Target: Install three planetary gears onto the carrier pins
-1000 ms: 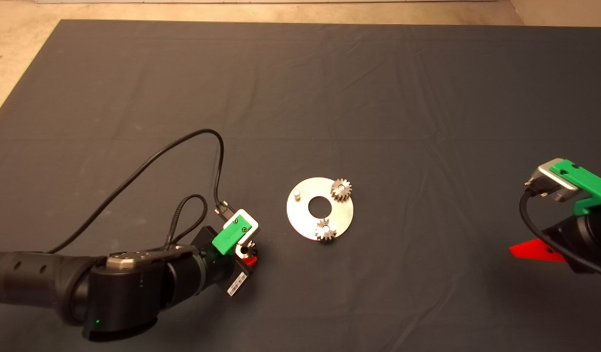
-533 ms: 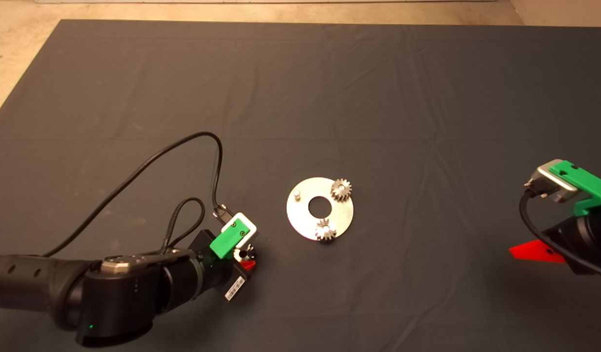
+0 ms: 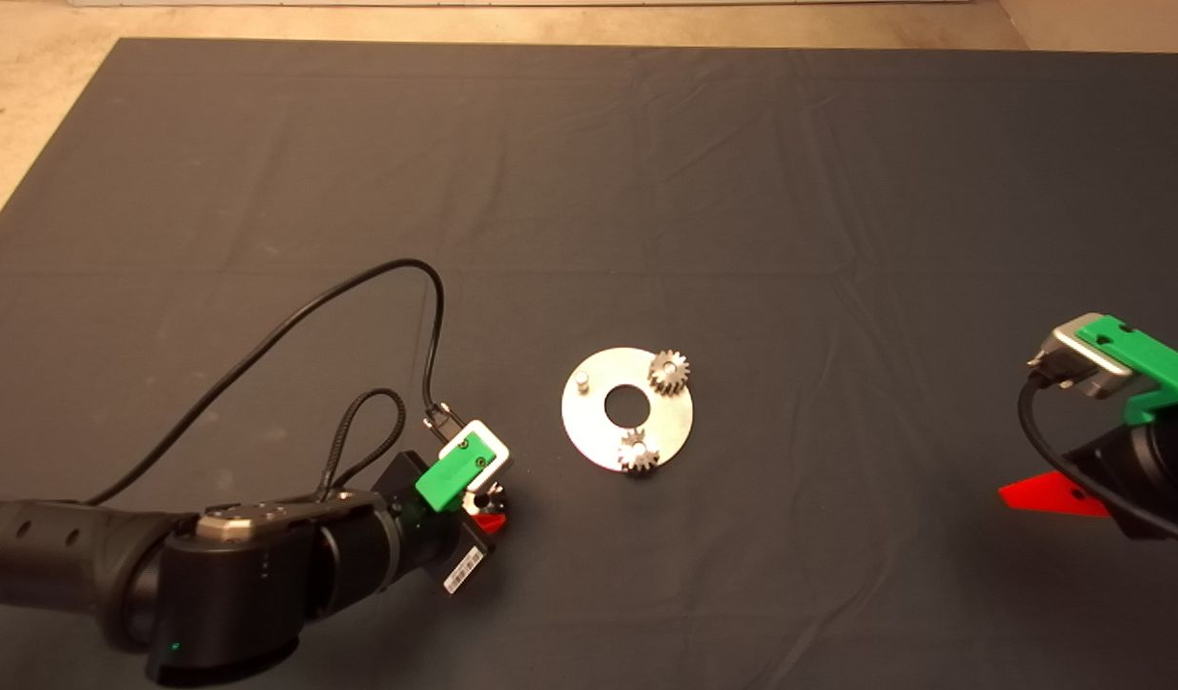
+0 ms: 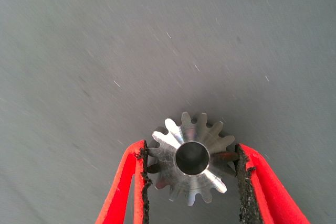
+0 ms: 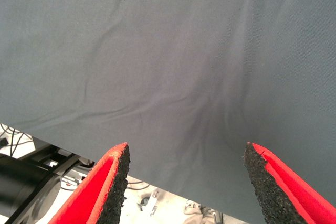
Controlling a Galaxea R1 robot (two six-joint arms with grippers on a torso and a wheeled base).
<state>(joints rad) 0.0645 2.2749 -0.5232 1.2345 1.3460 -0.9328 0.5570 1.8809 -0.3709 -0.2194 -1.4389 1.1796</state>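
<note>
Left claw (image 3: 486, 505): it is closed on the third planetary gear (image 4: 191, 157), whose toothed rim is pinched between the two black pads (image 4: 143, 182); the bore is seen facing the wrist camera, so the gear's axis is judged to run along the claw's approach line.
Third gear, place: it is held just above the dark mat (image 3: 589, 192), near the disc's left rim and not yet over it.
Carrier disc (image 3: 598, 431): it is laid flat at mid-mat; two gears are already seated, one at the far right pin (image 3: 668, 371) and one at the near pin (image 3: 637, 449).
Free pin (image 3: 582, 380): the last bare stud is left standing upright at the disc's left side, nearest the left arm.
Key relation: the free pin is found to the right of the held gear and farther from the robot; the bore has to be carried over that stud and lined up axis to axis before lowering.
Risk: a slight tilt is judged likely to jam the bore on the pin tip.
Right claw (image 5: 184, 182): it is parked at the mat's right edge, part open and empty, well apart from the disc.
</note>
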